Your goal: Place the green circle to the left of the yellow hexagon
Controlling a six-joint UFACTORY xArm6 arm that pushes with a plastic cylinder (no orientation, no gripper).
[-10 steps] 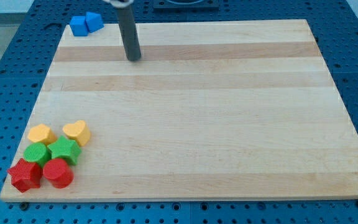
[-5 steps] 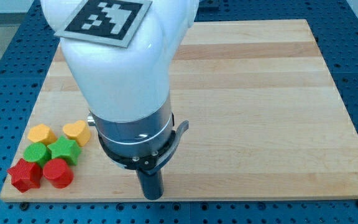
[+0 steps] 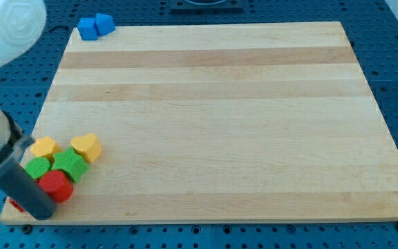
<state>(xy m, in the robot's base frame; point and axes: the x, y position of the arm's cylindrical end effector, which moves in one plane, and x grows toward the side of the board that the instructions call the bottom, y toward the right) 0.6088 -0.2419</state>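
Pale wooden board (image 3: 213,124) on blue pegboard (image 3: 5,76)

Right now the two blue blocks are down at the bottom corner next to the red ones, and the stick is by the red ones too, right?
Not quite. The two blue blocks sit at the top left corner of the board, far from the red block, as the camera view shows. My tip is indeed by the red ones.
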